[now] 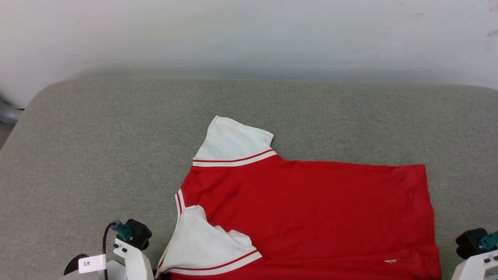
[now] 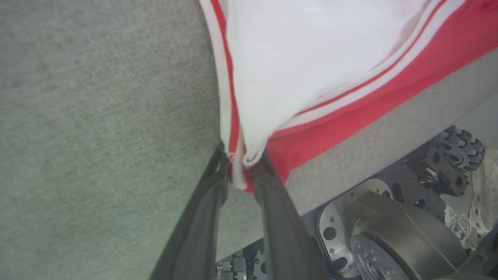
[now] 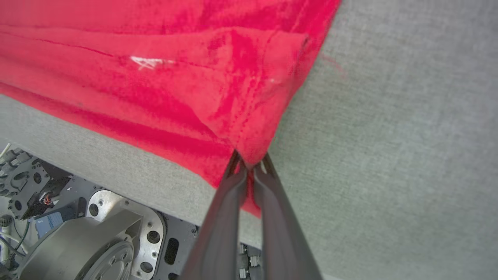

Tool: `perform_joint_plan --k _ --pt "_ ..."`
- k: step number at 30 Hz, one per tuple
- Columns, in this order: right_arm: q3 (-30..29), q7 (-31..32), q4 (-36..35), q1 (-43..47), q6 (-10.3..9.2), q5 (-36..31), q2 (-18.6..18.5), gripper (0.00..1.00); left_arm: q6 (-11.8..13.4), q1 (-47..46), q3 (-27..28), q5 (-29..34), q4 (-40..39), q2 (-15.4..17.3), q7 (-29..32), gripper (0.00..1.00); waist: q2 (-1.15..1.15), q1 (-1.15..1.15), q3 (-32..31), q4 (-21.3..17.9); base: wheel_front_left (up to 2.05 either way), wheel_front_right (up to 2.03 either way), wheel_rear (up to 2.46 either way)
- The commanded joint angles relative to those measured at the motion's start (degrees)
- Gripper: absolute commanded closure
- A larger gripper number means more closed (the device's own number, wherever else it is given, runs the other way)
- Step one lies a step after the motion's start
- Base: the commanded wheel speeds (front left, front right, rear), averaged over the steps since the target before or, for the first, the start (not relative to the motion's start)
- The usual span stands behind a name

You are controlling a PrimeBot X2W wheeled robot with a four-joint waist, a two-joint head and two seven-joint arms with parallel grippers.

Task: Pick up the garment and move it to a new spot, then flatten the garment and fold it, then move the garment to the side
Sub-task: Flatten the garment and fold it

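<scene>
The garment [image 1: 311,210] is lying spread on the grey cushion [image 1: 116,136], sideways to the robot. Its neckline end is pointing toward the cushion's left edge and its hem toward the right edge, and its near long side is running right along the cushion's near edge. The far sleeve [image 1: 233,140] is lying flat, reaching toward the far edge. The near sleeve [image 1: 206,241] is sitting doubled back onto the red body, with a rumple in it.

The left gripper [image 2: 245,171] is letting go of the garment's near-left corner, where striped trim and white sleeve cloth are gathering to a point between its narrowly parted fingers. The right gripper [image 3: 251,163] is clamping the near-right hem corner with its fingers all but meeting, and the red cloth is pulling into creases toward them.

Judging by this, the flattening is nearly finishing and the fold is coming up. To do it well, both arms should be letting go of the near corners cleanly, so the near side is staying flat. The doubled near sleeve is needing attention, since carrying it over as it lies would be trapping a lump inside the fold. The left grip is looking shallow, on the very tip of the cloth, and the fingers are opening to release it
</scene>
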Motion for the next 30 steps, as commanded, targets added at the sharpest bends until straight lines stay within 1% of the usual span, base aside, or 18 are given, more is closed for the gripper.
perform_joint_plan --k 1,5,8,15,18,22,25,26,28,30 --pt "-0.63 -0.99 0.23 0.64 -0.11 -0.14 0.33 0.00 0.29 -0.12 0.50 0.53 0.71 0.58 -0.79 0.00 0.00 0.00 -0.36 0.17 0.00 0.00 0.00" --pt "-2.59 -6.30 -0.76 0.61 -0.08 -1.53 1.71 0.00 0.42 -0.99 1.26 1.70 0.26 1.33 -3.02 0.00 0.00 0.00 -1.79 0.43 0.00 0.00 0.00" --pt "-5.41 -11.12 -2.30 0.26 -0.08 -2.80 3.52 0.00 1.20 -2.12 2.62 2.45 -1.10 2.50 -5.16 0.00 0.00 0.00 -2.79 0.57 0.00 0.00 0.00" --pt "-12.06 -23.54 -7.59 -2.14 -0.08 -11.39 10.56 0.00 3.10 -7.36 6.54 4.89 -4.01 4.00 -9.33 0.00 0.00 0.00 -3.15 -0.17 0.00 0.00 0.00" --pt "-13.75 -27.96 -10.25 -3.52 -0.08 -15.34 13.95 0.00 3.58 -10.57 7.83 6.58 -3.82 3.43 -10.44 0.00 0.00 0.00 -2.44 -0.98 0.00 0.00 0.00" --pt "-14.73 -32.21 -13.28 -4.69 -0.08 -19.67 17.94 0.00 3.40 -15.87 9.73 8.73 -2.05 1.79 -12.01 0.00 0.00 0.00 -0.53 -2.36 0.00 0.00 0.00" --pt "-14.41 -33.59 -15.14 -5.45 -0.08 -22.07 19.95 0.00 2.28 -19.70 10.94 8.89 0.07 -0.02 -11.89 0.00 0.00 0.00 1.80 -3.62 0.00 0.00 0.00" --pt "-14.21 -33.86 -15.68 -5.66 -0.08 -22.74 20.47 0.00 1.51 -21.18 11.19 8.95 1.08 -0.61 -11.43 0.00 0.00 0.00 2.64 -4.04 0.00 0.00 0.00" --pt "-13.65 -34.12 -16.62 -6.05 -0.08 -23.67 21.35 0.00 -0.08 -24.04 11.54 8.45 3.08 -1.56 -9.66 0.00 0.00 0.00 4.65 -5.02 0.00 0.00 0.00" --pt "-13.20 -34.17 -17.61 -6.57 -0.08 -24.29 22.07 0.00 -2.00 -26.76 11.61 7.05 5.01 -2.54 -6.25 0.00 0.00 0.00 6.94 -6.06 0.00 0.00 0.00"
